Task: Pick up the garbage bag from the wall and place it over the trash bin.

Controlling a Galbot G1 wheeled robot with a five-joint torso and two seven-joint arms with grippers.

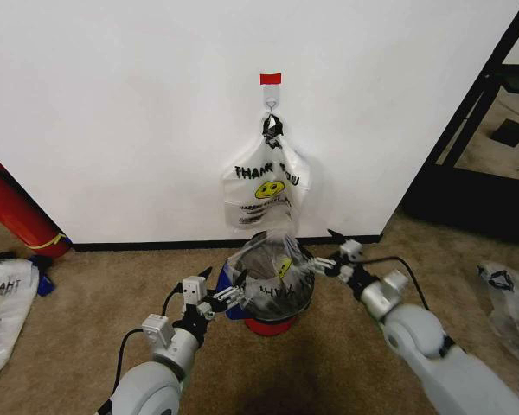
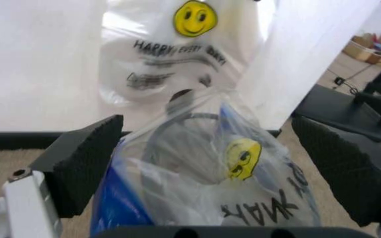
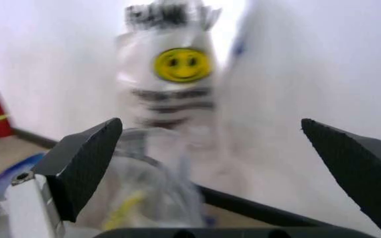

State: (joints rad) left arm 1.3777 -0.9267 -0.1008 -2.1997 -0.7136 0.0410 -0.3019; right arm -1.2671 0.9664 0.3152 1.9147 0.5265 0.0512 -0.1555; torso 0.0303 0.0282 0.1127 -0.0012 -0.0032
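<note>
The garbage bag (image 1: 271, 256), translucent white with a smiley and a blue piece, is draped over the black mesh trash bin (image 1: 270, 326), which stands on the carpet at the foot of the wall (image 1: 121, 121). My left gripper (image 1: 227, 296) is open at the bin's left rim. In the left wrist view the bag (image 2: 243, 173) lies between its spread fingers (image 2: 88, 163). At the bin's right rim my right gripper (image 1: 324, 262) is open too, its fingers (image 3: 85, 158) wide apart. A second printed bag (image 1: 264, 194) hangs on the metal hook (image 1: 272, 108) under a red tape square (image 1: 270, 79).
A long red cylinder (image 1: 9, 212) leans against the wall at far left. One printed bag (image 1: 4, 303) lies on the carpet beside it and another bag (image 1: 510, 303) lies at far right. A black frame (image 1: 493, 104) stands past the wall's right end.
</note>
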